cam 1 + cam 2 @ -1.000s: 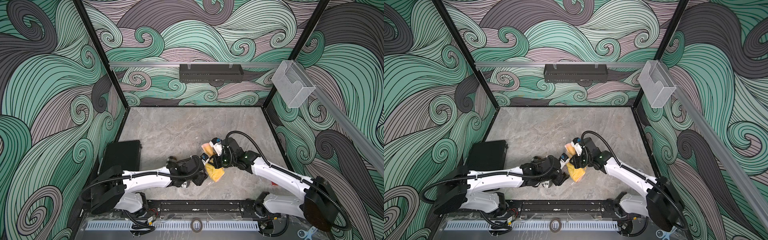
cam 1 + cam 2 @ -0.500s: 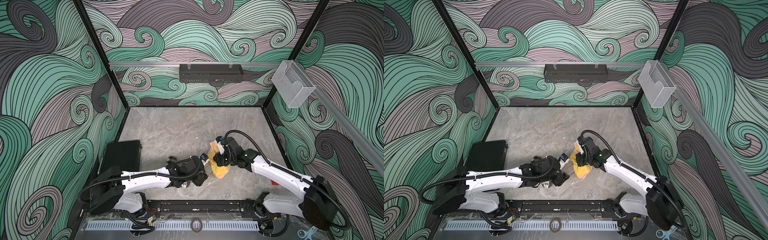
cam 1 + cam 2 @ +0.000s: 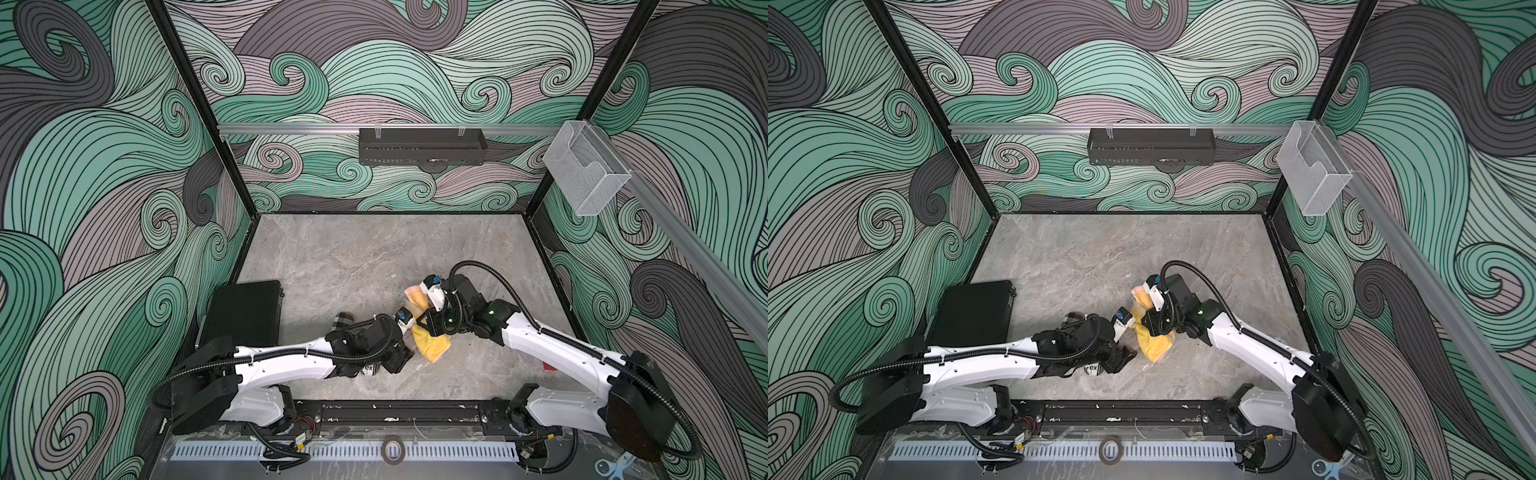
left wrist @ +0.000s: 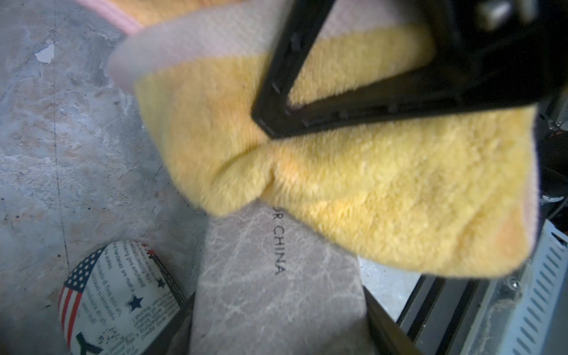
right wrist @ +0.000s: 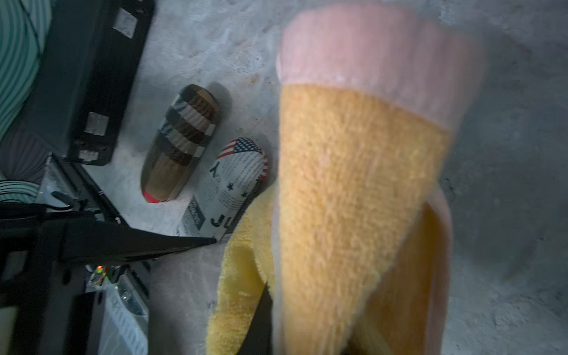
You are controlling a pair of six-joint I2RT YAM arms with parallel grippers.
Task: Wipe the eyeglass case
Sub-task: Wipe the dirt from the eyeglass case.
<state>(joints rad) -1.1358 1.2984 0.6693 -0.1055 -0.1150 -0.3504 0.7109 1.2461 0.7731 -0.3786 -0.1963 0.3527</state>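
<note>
My left gripper (image 4: 278,325) is shut on a grey marbled eyeglass case (image 4: 276,276), with one jaw on each long side. A yellow cloth (image 4: 384,196) with a pink border lies over the far end of that case. My right gripper (image 5: 310,335) is shut on the cloth (image 5: 353,190), and its black fingers (image 4: 276,101) press down into it. In both top views the two grippers meet near the table's front middle, left gripper (image 3: 397,357) beside right gripper (image 3: 424,324), and the cloth (image 3: 432,347) (image 3: 1156,347) hides the case.
A flag-and-newsprint case (image 5: 233,181) (image 4: 116,295) lies right beside the held one. A plaid case (image 5: 181,138) (image 3: 343,320) lies just past it. A black box (image 3: 245,311) stands at the left wall, with bare table behind the arms.
My right gripper swept the cloth away over the case, bunching it up, then came back to where it was a second ago. The left arm held still.
</note>
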